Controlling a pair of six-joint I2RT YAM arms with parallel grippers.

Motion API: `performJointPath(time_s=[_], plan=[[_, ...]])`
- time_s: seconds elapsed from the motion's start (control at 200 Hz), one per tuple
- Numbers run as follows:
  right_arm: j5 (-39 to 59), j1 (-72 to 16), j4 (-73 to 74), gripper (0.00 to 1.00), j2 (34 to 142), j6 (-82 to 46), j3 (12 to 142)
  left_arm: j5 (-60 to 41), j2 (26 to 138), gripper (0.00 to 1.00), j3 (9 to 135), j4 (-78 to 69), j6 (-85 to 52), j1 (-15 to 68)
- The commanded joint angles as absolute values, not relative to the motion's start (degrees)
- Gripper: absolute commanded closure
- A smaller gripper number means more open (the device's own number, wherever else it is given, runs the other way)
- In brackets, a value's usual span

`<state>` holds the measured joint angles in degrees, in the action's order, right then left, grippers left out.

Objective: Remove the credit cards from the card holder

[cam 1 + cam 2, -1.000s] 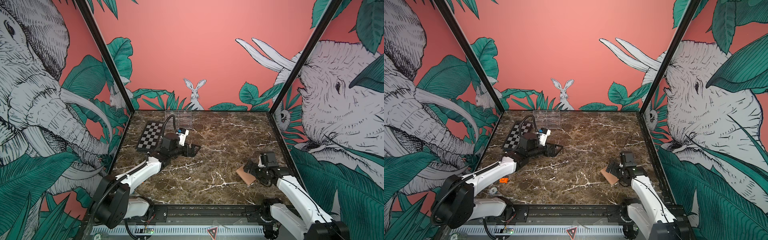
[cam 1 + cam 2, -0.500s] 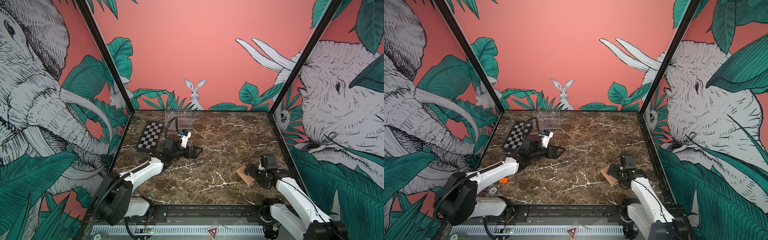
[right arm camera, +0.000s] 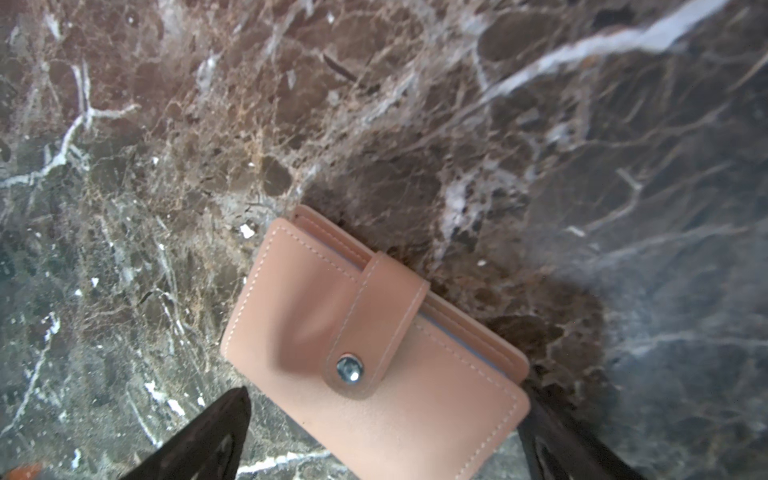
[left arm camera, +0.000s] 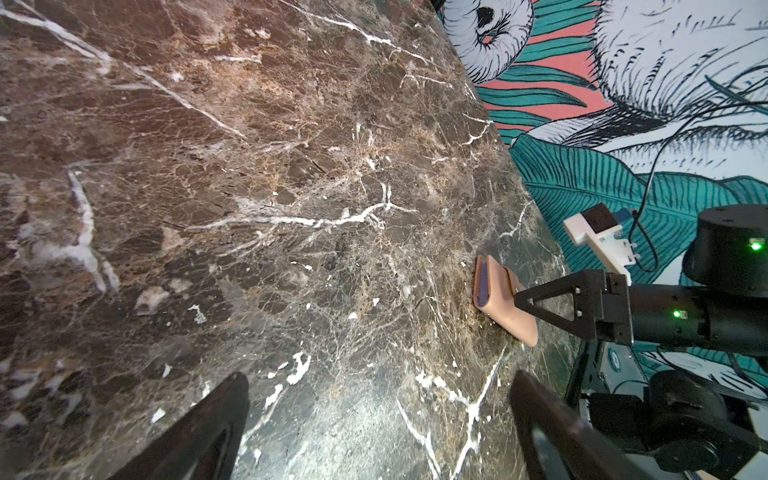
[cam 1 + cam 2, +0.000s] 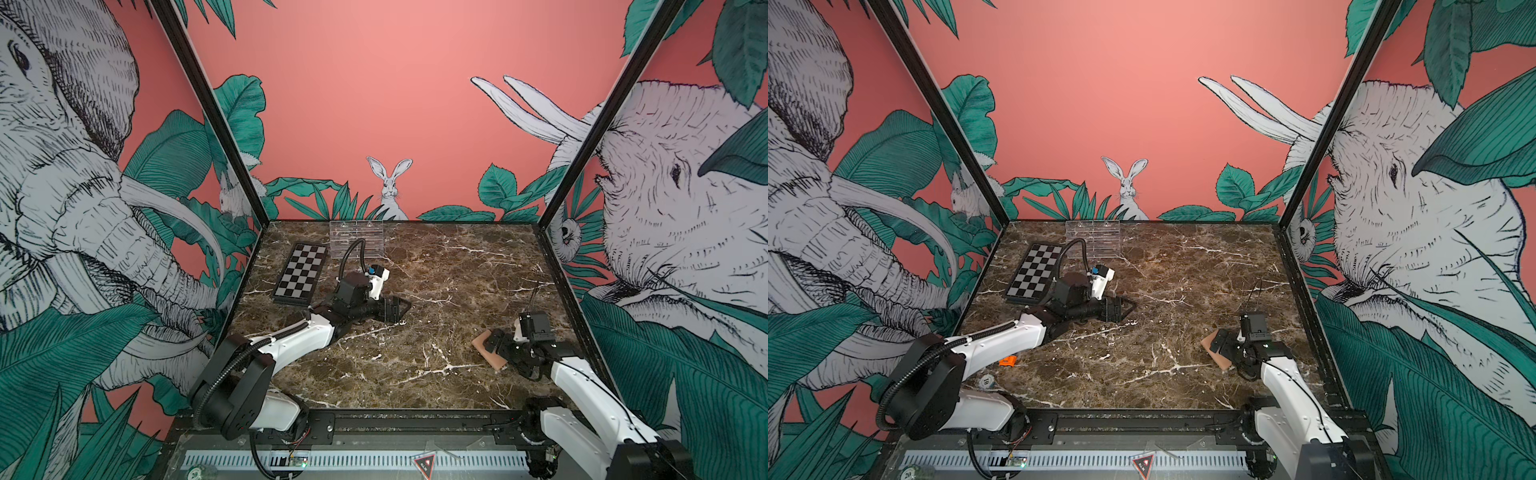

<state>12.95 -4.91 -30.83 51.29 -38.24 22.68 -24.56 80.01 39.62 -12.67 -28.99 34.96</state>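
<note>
Scene: Two robot arms close in on a shut card holder (image 3: 374,345) on a marble-patterned table (image 5: 436,270); the job looks barely begun.
Card holder: Lies flat on the table between the tips of the right fingers (image 3: 216,440), and well apart from the left fingers (image 4: 208,428), ahead of them and off to the right across bare table.
Snap tab (image 3: 374,316): Wrapped over the front and fastened at its metal stud.
Credit cards: None out on the table; a thin blue edge (image 4: 482,286) along the holder's open side may be theirs.
Right fingers: Spread wide, one on each side of the holder, gripping nothing; whether a tip touches the leather cannot be told.
Left fingers: Spread wide and empty, well above the table.
Just changed: In the past second the left arm has sunk a little and edged toward the table's middle, its fingers still pointing roughly toward the holder; the right arm has only settled slightly.
What it means: Both arms appear to be lining up on the holder, probably one to steady it and one to undo the tab.
</note>
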Motion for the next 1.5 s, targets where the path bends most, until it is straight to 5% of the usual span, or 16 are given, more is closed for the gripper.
performJointPath(time_s=[0.0, 0.32, 0.75, 1.02, 1.235, 1.355, 1.495], plan=[[15.4, -4.8, -29.6, 0.02, 50.4, -37.7, 22.0, -24.7, 80.7, 0.02, 40.8, -15.4, -30.4, 35.4], [25.2, -7.5, -21.0, 0.02, 47.5, -42.9, 18.8, -25.6, 84.1, 0.03, 42.4, -16.8, -31.5, 36.2], [24.8, -21.4, -13.5, 0.02, 52.8, -50.8, 23.1, -26.3, 86.3, 0.04, 41.2, -22.4, -36.4, 38.6], [18.0, -19.9, -25.8, 0.02, 49.8, -43.5, 28.0, -27.4, 91.1, 0.06, 40.4, -30.0, -45.6, 43.1], [21.8, -10.9, -28.2, 0.02, 49.5, -38.1, 27.7, -28.2, 97.2, 0.12, 40.8, -37.4, -54.9, 46.4], [23.8, -9.0, -26.1, 0.14, 50.9, -36.3, 26.9, -27.9, 100.0, 0.15, 40.5, -41.8, -60.1, 48.2], [25.8, -7.9, -22.5, 0.41, 53.2, -35.5, 25.3, -27.9, 103.9, 0.20, 39.8, -48.6, -65.8, 50.0]])
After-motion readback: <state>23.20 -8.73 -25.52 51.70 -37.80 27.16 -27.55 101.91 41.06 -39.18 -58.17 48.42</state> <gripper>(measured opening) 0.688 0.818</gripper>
